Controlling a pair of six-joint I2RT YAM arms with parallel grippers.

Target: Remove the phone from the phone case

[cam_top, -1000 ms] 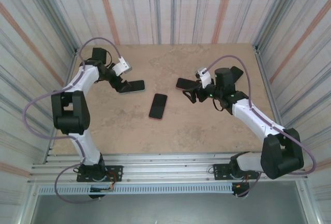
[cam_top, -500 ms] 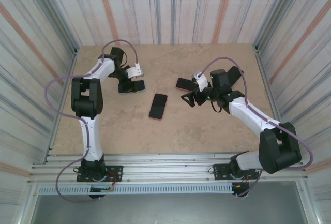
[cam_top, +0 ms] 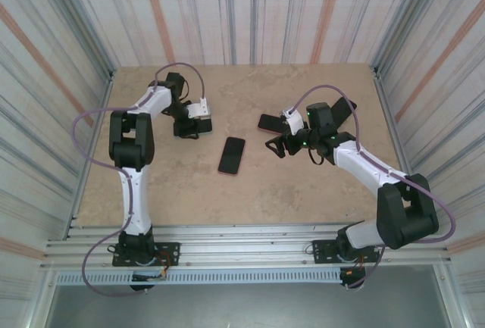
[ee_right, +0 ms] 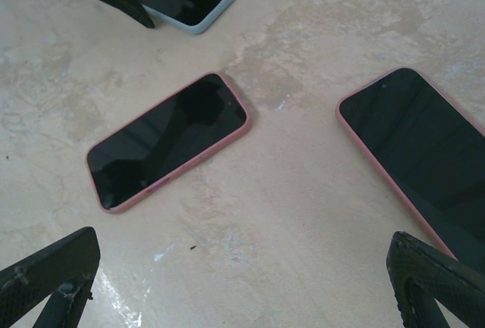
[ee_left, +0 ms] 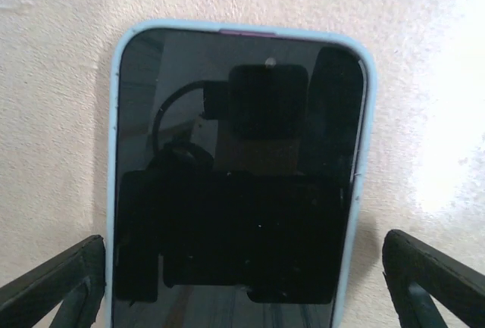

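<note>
Now, on the table (cam_top: 303, 184), we hold our left gripper (ee_left: 242, 286) wide open and empty either side of the phone (ee_left: 239, 169) lying face up in its pale blue case (ee_left: 114, 139), our right gripper (ee_right: 242, 282) likewise open and empty, judging the glass slick and fragile and the softer case rim the place to grip.

Beige stone tabletop (cam_top: 303, 184), striped walls (cam_top: 250, 10)

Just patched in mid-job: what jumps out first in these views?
Three cased phones lie face up on the tan table, with a fourth phone behind the right arm. A blue-cased phone is framed by the open left gripper, left of centre; a pink-cased phone lies at centre, and a second pink-cased phone beside the open right gripper.
</note>
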